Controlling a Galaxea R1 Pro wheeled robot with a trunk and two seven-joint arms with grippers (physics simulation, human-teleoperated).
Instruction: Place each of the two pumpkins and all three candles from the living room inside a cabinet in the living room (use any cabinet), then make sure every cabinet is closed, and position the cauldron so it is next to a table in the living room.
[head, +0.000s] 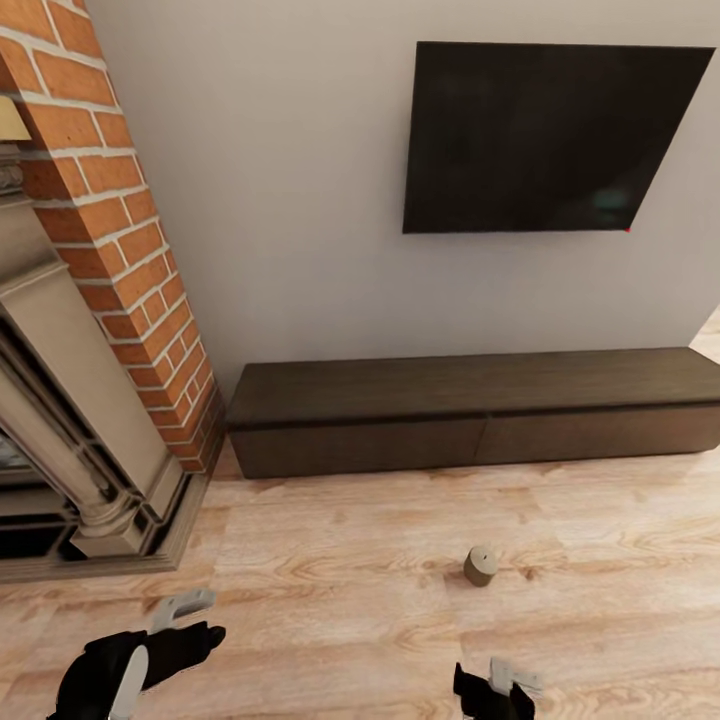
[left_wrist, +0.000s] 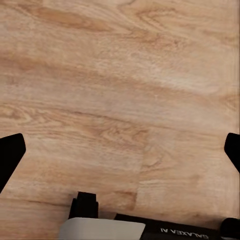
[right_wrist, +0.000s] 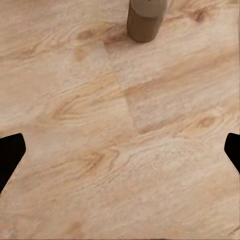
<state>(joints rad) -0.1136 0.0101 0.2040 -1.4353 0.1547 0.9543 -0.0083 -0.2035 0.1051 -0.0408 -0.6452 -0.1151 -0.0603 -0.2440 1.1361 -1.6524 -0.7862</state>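
candle (head: 480, 565) stands upright on the wood floor (head: 330, 560), its long axis vertical and its flat round top facing up; it looks dull beige-grey in this light. it sits in the open floor in front of the cabinet (head: 470, 410), well apart from the cabinet's front, roughly opposite the seam between the two wide drawer fronts. both drawer fronts sit flush, so the cabinet looks closed. the cabinet is a long low dark-brown unit running along the grey wall beneath a black wall-mounted tv (head: 545, 135). a brick fireplace (head: 110, 250) with a pale stone surround stands at the cabinet's left end.

the right gripper (head: 505, 688) hangs low at the bottom edge of the head view, near the candle and just on the robot's side of it, not touching it. in the right wrist view the candle (right_wrist: 145, 20) stands ahead of the fingers, and the two dark fingertips (right_wrist: 10, 155) sit wide apart at the frame edges with nothing but bare floor between them.

the left gripper (head: 185, 620) is well apart from the candle, toward the fireplace side. in the left wrist view its fingertips (left_wrist: 10, 155) are likewise spread wide over bare floor (left_wrist: 120, 100), holding nothing.
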